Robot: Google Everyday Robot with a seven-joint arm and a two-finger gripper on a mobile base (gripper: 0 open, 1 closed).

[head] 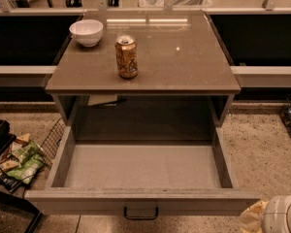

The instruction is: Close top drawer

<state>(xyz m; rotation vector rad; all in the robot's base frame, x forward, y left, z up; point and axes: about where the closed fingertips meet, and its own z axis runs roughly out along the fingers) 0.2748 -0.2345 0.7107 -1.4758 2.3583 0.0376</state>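
Top drawer standing pulled fully out, front panel lying just left of gripper. Gripper hovering low beside panel's right corner, likely lining up push toward cabinet; grip state: cannot tell. Handle sitting well left; can, bowl resting far beyond, clear of drawer travel
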